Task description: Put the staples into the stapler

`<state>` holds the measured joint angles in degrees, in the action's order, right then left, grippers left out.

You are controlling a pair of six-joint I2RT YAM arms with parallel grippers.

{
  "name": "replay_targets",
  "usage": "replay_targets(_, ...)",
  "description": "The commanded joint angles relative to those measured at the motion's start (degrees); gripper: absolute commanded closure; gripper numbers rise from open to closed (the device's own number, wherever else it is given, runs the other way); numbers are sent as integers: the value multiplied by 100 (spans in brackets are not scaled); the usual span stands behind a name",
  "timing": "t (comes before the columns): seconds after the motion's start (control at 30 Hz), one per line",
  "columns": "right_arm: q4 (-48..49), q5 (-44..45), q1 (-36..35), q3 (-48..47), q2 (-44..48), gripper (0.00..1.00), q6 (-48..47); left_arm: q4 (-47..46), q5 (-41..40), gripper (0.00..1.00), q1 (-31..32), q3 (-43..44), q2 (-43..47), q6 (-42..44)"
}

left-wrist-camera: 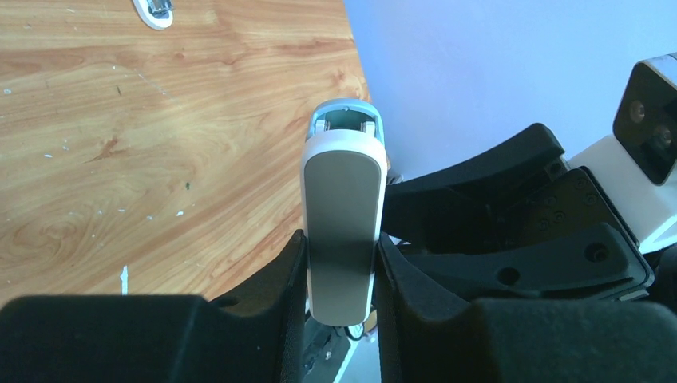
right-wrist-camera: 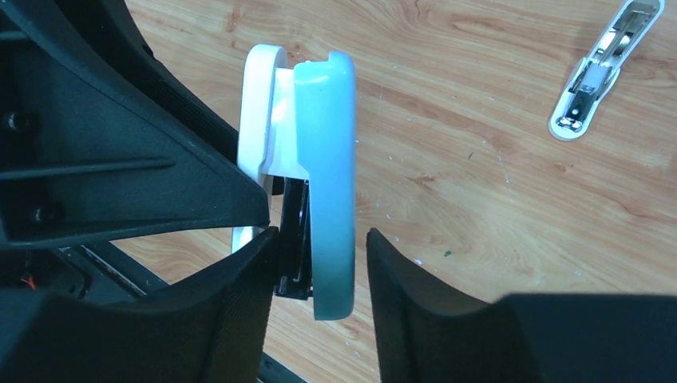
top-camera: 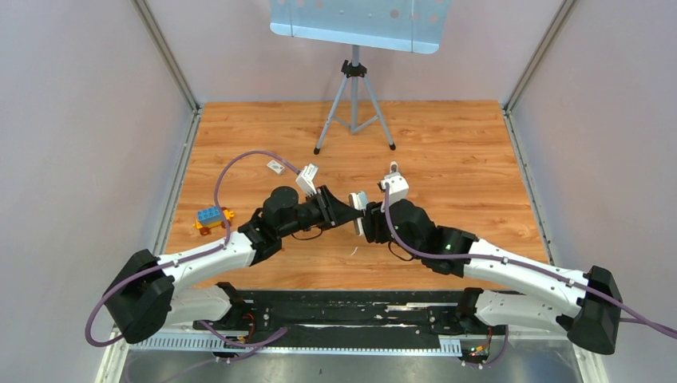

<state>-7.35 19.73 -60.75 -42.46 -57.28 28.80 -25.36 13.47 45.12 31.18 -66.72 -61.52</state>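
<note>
At the centre of the frame, the left claw (left-wrist-camera: 339, 271) clamped the stapler (left-wrist-camera: 342, 223) above the worktop (top-camera: 447, 159); the right claw (right-wrist-camera: 319, 271) stood apart around it.

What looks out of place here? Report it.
A blue-and-orange toy block sits near the left edge of the table, unrelated to stapling. A white-and-metal piece lies loose farther back, away from the stapler in the left gripper.
</note>
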Motion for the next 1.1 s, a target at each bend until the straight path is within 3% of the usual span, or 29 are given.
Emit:
replay_targets(0.0, 247, -518, -6, 116, 120, 46, -571, -561, 349, 100, -83, -68, -16, 119)
replay_targets(0.13, 261, -1032, 236, 303, 712, 31, -908, -458, 437, 100, -168, -161, 228, 429)
replay_targets(0.23, 264, -1793, 555, 442, 1099, 28, -1014, -298, 473, 100, -201, -205, 485, 798)
replay_targets(0.53, 1087, -5031, 2021, 782, 1646, 43, -249, -360, 1215, 100, -214, -305, 1025, 1496)
replay_targets(0.73, 1559, -5560, 2036, 797, 1459, 44, 78, -879, 1849, 100, -215, -286, 1074, 1460)
replay_targets(0.97, 1778, -6041, 2049, 881, 1341, 37, 81, -1332, 2080, 100, -213, -332, 1107, 1353)
replay_targets(1.07, 2003, -6287, 2046, 940, 1307, 40, 191, -1670, 2192, 100, -214, -389, 1078, 1251)
